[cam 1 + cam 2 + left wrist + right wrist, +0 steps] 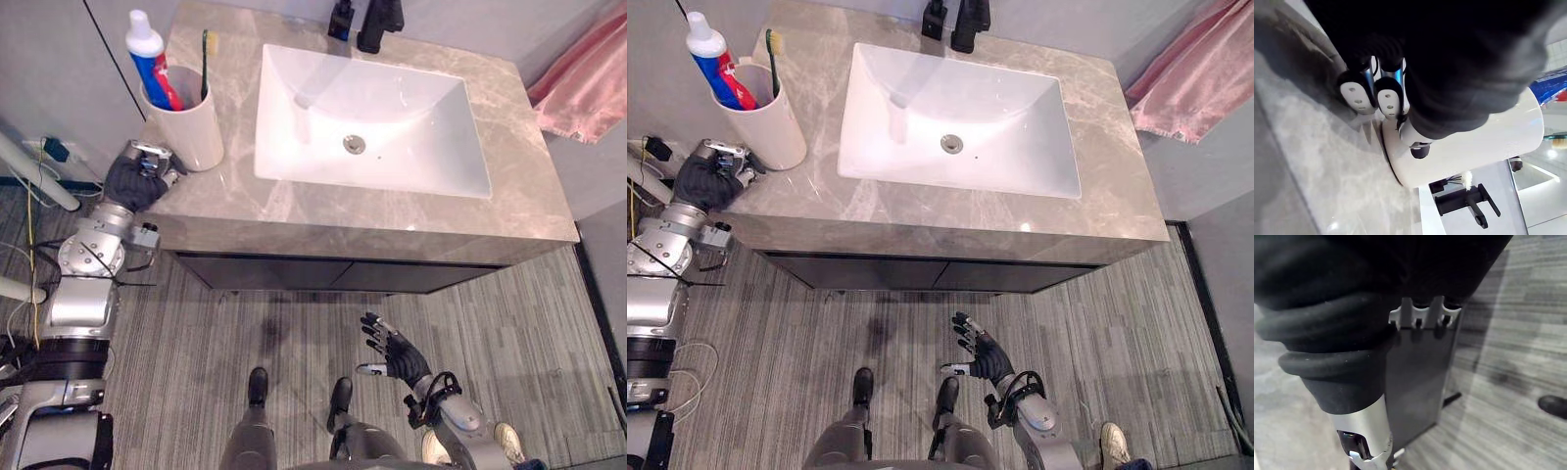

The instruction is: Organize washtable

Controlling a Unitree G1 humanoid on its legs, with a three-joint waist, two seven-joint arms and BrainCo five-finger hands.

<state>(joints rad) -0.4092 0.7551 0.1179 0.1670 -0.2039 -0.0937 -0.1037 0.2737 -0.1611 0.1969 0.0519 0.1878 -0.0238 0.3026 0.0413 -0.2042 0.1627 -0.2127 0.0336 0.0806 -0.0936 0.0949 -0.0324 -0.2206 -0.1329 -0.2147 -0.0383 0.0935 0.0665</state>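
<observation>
I see the white cup [192, 125], holding a toothpaste tube [149, 55] and a toothbrush [206, 65], upright at the worktop's [323, 211] far left corner, with the left robot hand [137, 180] against its base, though I cannot tell whether it grips, and the right robot hand [394, 354] spread open above the floor [294, 328].
</observation>
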